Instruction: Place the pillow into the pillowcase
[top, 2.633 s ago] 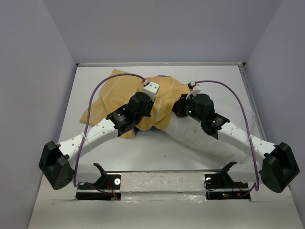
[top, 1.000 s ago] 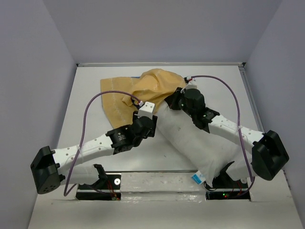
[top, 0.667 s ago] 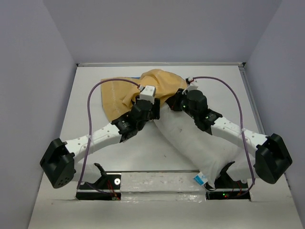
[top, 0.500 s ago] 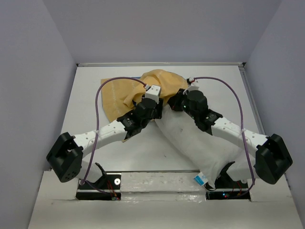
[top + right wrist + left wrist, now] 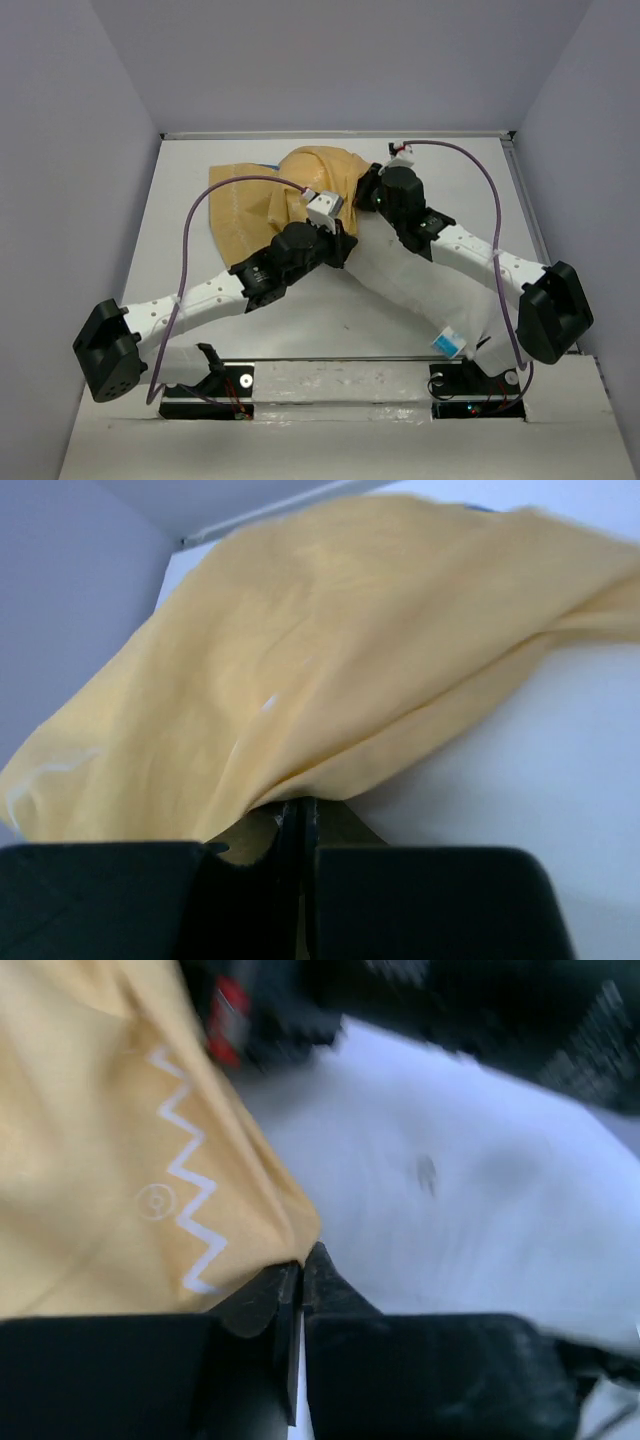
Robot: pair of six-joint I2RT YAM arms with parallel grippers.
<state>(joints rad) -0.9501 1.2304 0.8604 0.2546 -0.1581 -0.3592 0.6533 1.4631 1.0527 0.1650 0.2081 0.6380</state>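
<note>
L gripper [image 5: 302, 1260]: jaws together, nipping the pillowcase [image 5: 100, 1150] hem right at the tips. The bite looks thin and prob. slips easily. R gripper [image 5: 298, 815]: jaws clamped on the yellow cloth, which drapes up and ahead of it. The pillow [image 5: 460, 1200] lies just ahead-right of the L tips, touching the hem, w/ most of it outside the case. To do it well: firm pinches, spread the mouth apart, lift the hem slightly, draw it back along the pillow toward the wrists w/o dragging the pillow.
</note>
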